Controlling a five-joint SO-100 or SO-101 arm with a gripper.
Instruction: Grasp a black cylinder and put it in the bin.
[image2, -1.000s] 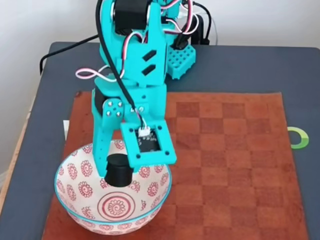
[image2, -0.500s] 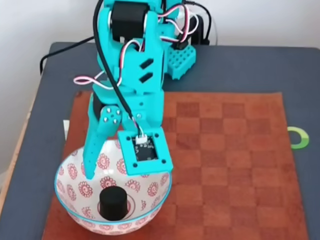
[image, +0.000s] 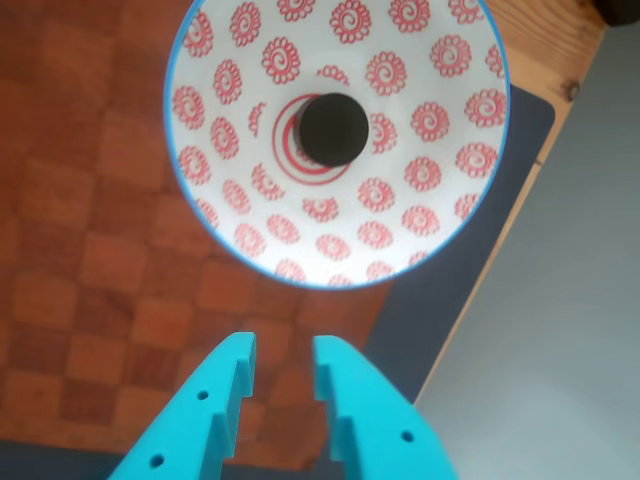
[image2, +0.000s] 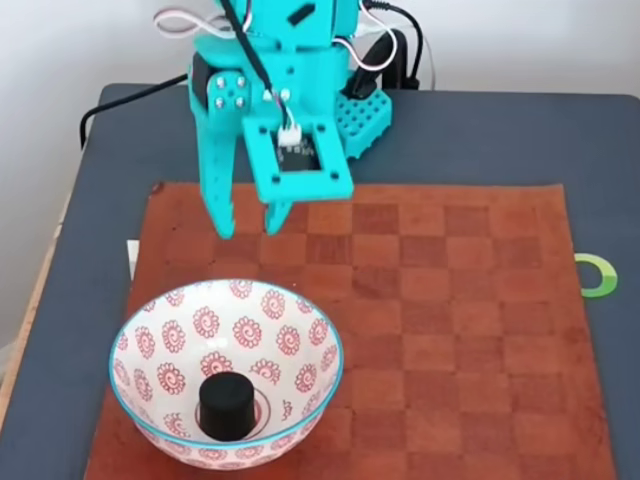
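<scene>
I see the black cylinder (image2: 225, 404) standing upright in the bin (image2: 150, 425), my teal pincer (image2: 248, 226) spread and empty above the checkered mat (image2: 450, 330).

We see a dark grey counter (image2: 500, 130) carrying a reddish-brown checkered mat (image2: 460, 330). Behind it stands a plain white wall (image2: 520, 40). Lighting is soft and even.

Dark table (image2: 480, 130) carries checkered mat (image2: 450, 330), bin (image2: 150, 420).
</scene>
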